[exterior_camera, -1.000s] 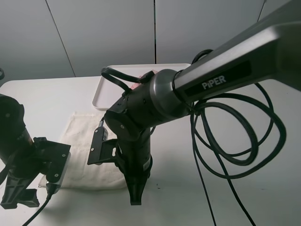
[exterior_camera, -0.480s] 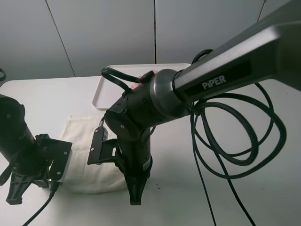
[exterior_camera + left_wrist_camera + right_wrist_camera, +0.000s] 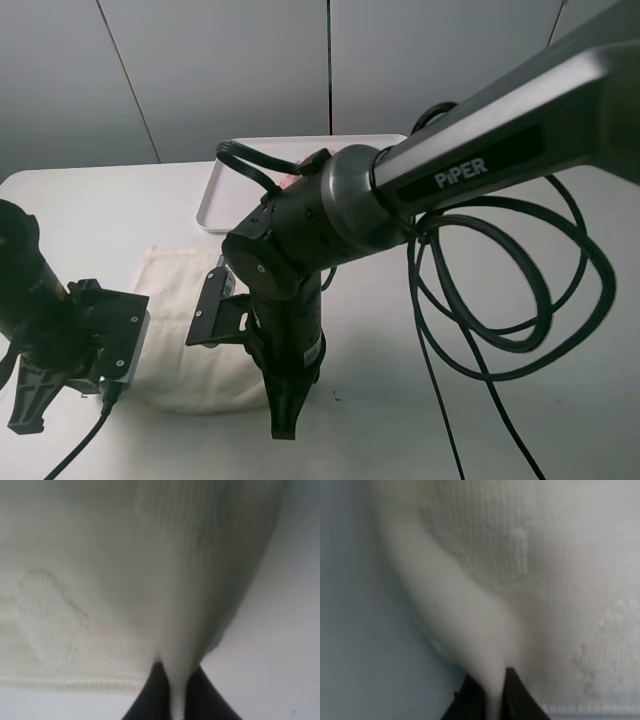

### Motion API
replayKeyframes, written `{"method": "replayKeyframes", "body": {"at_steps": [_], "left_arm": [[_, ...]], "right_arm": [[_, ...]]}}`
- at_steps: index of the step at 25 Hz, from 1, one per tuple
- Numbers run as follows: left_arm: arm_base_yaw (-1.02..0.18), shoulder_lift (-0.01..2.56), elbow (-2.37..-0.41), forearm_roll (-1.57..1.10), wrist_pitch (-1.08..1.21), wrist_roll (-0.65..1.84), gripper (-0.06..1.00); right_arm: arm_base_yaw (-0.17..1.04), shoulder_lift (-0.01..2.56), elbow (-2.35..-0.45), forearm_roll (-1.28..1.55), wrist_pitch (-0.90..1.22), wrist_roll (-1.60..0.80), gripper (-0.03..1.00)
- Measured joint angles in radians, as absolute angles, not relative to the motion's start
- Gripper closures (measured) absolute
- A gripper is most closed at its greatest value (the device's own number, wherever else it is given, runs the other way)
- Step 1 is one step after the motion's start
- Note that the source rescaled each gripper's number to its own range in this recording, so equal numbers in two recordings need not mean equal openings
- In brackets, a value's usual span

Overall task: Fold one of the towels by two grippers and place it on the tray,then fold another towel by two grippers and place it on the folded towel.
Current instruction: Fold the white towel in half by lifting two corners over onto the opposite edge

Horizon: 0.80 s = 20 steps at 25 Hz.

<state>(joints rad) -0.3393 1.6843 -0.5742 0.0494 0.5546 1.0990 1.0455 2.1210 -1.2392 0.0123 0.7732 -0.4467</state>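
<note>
1. Grippers first, from the high camera: left gripper (image 3: pixel 22 420) and right gripper (image 3: pixel 283 428) both down at the near edge of the cream towel (image 3: pixel 180 285), tips toward the table (image 3: pixel 100 200); jaws too dark here to read. Cream towel humped between the two arms, far edge lying toward the tray (image 3: pixel 212 205). Sliver of what looks like the pink towel (image 3: pixel 288 183) on the tray, mostly hidden behind the right arm.
2. Left wrist: left gripper (image 3: pixel 176 702) nipped tight on a raised ridge of cream towel (image 3: pixel 100 580).
3. Right wrist: right gripper (image 3: pixel 492 700) likewise closed on a pinched ridge of cream towel (image 3: pixel 550 580).
4. Likely next: carry both pinched corners away from the near edge, toward the tray side, over the far edge. Fold line running arm to arm; one corner each, neither arm nearer.
</note>
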Motion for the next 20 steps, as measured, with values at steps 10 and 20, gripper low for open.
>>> {"method": "replayKeyframes", "body": {"at_steps": [10, 20], "left_arm": [[-0.339, 1.541, -0.572, 0.042, 0.590, 1.077, 0.94], [-0.339, 1.473, -0.611, 0.000, 0.522, 0.795, 0.94]], "right_arm": [[1.045, 1.982, -1.234, 0.014, 0.811, -0.418, 0.97], [0.994, 1.917, -1.232, 0.014, 0.813, -0.251, 0.97]]}}
